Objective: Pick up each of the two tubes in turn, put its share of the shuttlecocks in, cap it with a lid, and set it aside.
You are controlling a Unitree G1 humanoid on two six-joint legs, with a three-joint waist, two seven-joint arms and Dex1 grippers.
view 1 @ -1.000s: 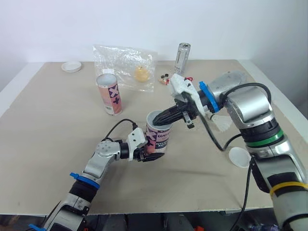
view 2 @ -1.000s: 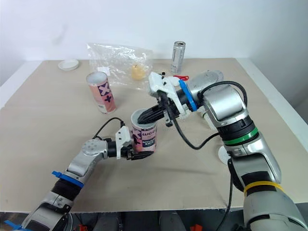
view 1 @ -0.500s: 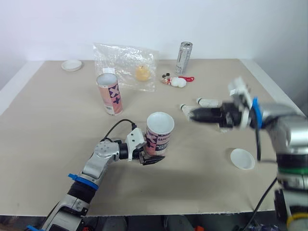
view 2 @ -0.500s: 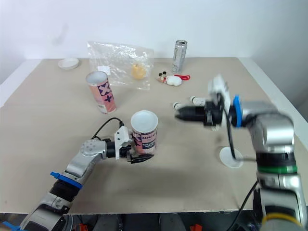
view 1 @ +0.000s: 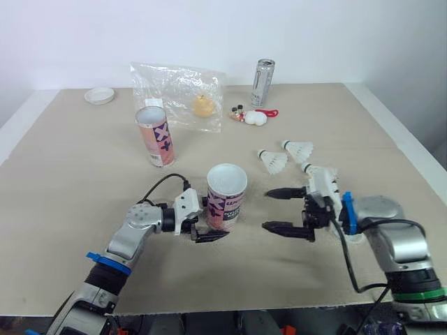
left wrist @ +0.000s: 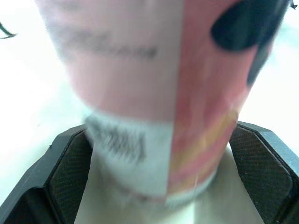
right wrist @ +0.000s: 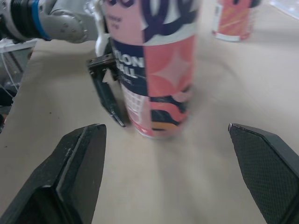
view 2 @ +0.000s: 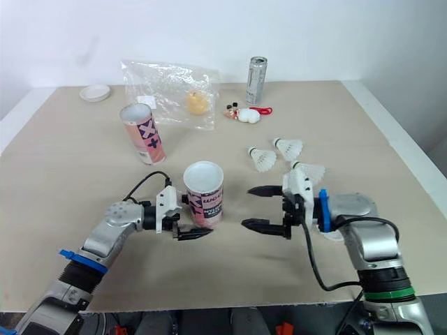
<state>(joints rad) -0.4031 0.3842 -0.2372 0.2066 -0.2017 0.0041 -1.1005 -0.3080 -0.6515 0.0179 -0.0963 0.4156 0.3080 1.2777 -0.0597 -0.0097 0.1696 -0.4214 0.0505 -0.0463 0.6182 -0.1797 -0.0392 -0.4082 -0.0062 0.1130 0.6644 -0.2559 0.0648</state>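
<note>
left gripper (view 1: 215,225) is open around the lower part of the near tube (view 1: 225,199). one black finger (view 1: 209,236) lies low along the table in front of it and the other sits behind it. in the left wrist view the pads (left wrist: 70,175) sit on both sides of the pink and white wall. this tube stands upright on the table (view 1: 70,181), near the front middle, with its mouth open and uncapped; what is inside cannot be made out. right gripper (view 1: 266,209) is just beside the tube on the robot's right, low over the table. its fingers are spread wide and hold nothing, with the tips aimed at the tube but apart from it. the right wrist view looks between those two fingers (right wrist: 79,177) at the tube's printed side. second tube (view 1: 158,136) stands upright farther back and to the left, well apart, also open at the top. near shuttlecock (view 1: 272,161) and far shuttlecock (view 1: 299,149) lie on their sides behind the right gripper, close to each other. third shuttlecock (view 1: 320,172) lies partly hidden by the gripper's white housing. white lid (view 1: 100,95) rests near the far left corner. along the back are a clear plastic bag (view 1: 174,87) with a yellow lump (view 1: 204,107) in it and a silver can (view 1: 263,72) standing upright. a small white trinket (view 1: 253,117) with a red cord lies between the bag and the can.
</note>
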